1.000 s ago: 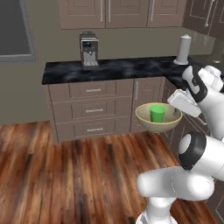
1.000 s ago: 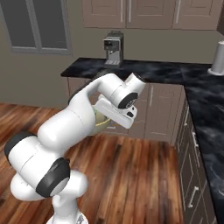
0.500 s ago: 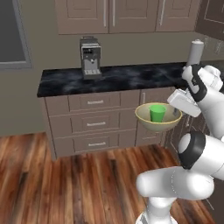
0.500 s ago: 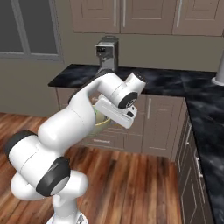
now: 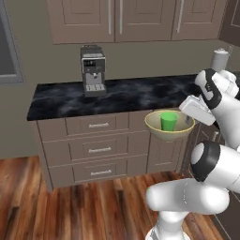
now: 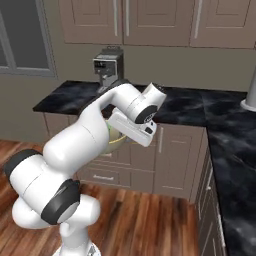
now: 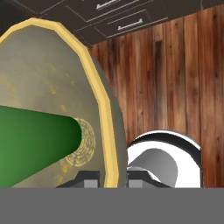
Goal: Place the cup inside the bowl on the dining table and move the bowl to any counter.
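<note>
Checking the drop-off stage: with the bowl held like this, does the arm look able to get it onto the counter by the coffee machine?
Probably yes. The gripper pinches the bowl by its rim, the cup inside, at about counter height. Bare marble lies right of the coffee machine; nothing stands between.

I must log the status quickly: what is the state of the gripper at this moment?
Gripper: shut on the rim of the bowl, one finger on each side of the wall; the cup stands inside the bowl.

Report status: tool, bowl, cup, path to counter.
Tool shut on bowl rim. Cup upright inside bowl. Bowl airborne, short of counter. Coffee machine on counter, left of bowl.
</note>
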